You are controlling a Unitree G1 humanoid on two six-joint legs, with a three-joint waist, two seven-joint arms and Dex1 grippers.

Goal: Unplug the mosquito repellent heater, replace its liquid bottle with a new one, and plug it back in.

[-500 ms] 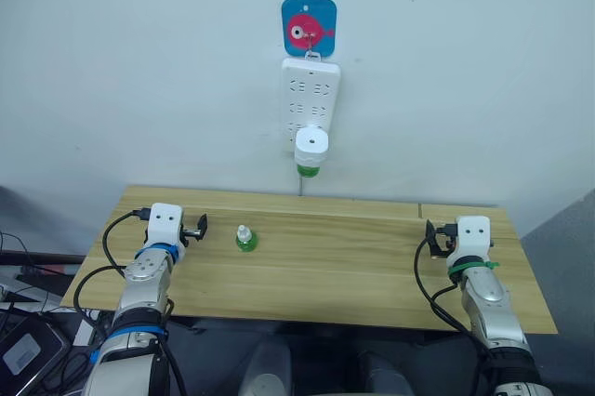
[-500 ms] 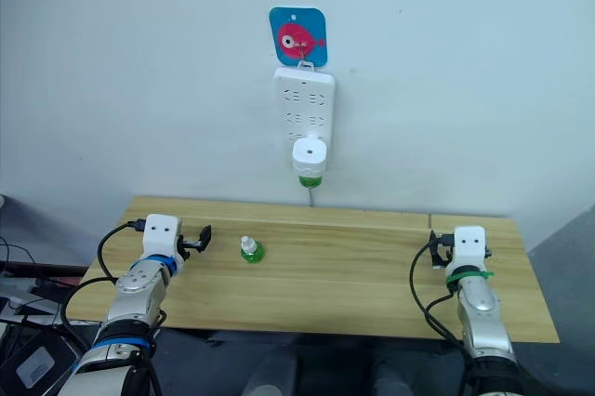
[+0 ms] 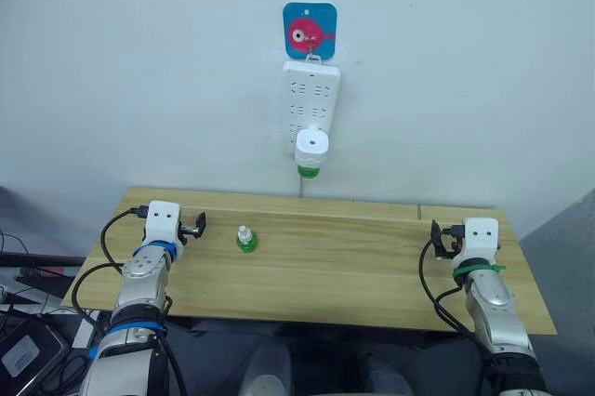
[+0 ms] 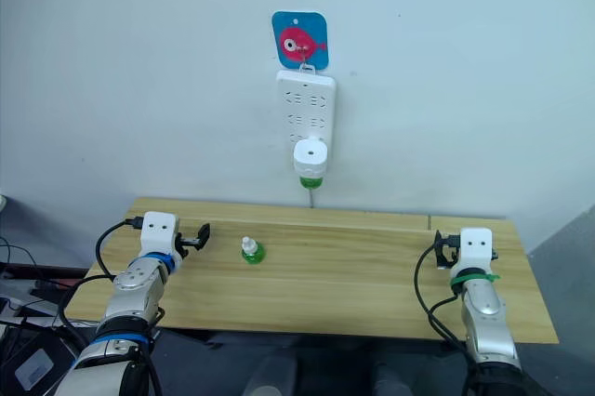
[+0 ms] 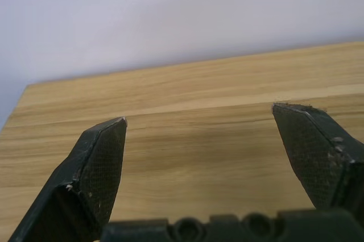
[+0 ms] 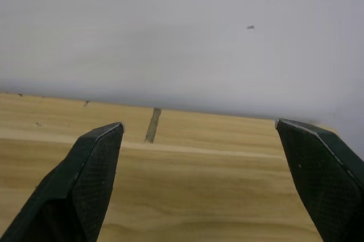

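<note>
I have the wooden bench (image 3: 372,257) laid out under the white power strip (image 3: 310,99) on the wall, where the mosquito repellent heater (image 3: 311,149) sits plugged into a low socket with its green bottle hanging beneath, well above and behind both arms. The spare bottle (image 3: 245,239) stands upright near my left tool (image 3: 197,225), I judge for an easy pick-up. Left tool and right tool (image 3: 439,239) rest low over the bench ends, jaws spread wide and empty.

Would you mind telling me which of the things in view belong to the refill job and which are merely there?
For the job:
- mosquito repellent heater, plugged in
- power strip on the wall
- spare green bottle on the table

Merely there:
- fish hook plate, holding the strip
</note>
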